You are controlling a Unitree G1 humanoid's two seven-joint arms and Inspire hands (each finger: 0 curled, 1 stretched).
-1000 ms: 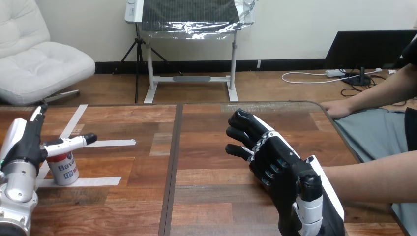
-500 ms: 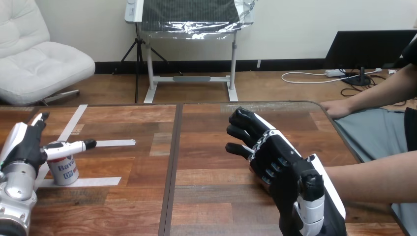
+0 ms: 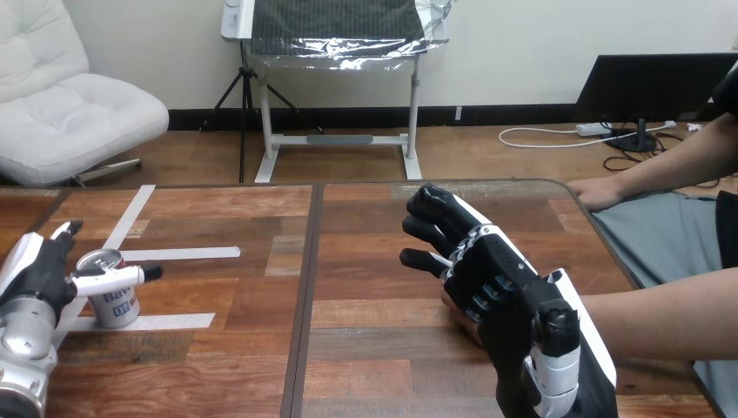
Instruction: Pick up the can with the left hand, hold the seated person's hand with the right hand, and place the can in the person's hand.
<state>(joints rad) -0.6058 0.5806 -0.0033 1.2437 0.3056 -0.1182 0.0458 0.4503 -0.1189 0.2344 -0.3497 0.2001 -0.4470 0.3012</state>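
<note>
Closest in, right of the table's dark seam (image 3: pixel 305 287): the right hand (image 3: pixel 513 305), palm side turned toward the head camera, set over the person's hand (image 3: pixel 451 303), of which just a sliver peeks out on the seam side. Cannot tell whether that amounts to a grip, since the contact is hidden beneath. The person's forearm (image 3: pixel 661 324) comes in from the right to meet it.

Left of the seam, a little farther out and well apart from that pair: the can (image 3: pixel 113 300), upright on the table (image 3: pixel 383 348), long axis vertical, top rim showing, base on the nearer strip of pale tape (image 3: pixel 187 253). Right at it, on the side away from the seam, the left hand (image 3: pixel 35 274) — spread rather than clenched, a finger (image 3: pixel 117 279) laid straight across the can's near face, a straight fingertip rising behind. Bracketed, by the look of it, not lifted.

Farthest, right of the seam at the table's far edge: the person's other hand (image 3: pixel 596 193), resting there.

Judged from this: left hand by far the nearer, needing only to close, lift and carry rightward across the seam toward the person's hand — can best kept upright on the way.
</note>
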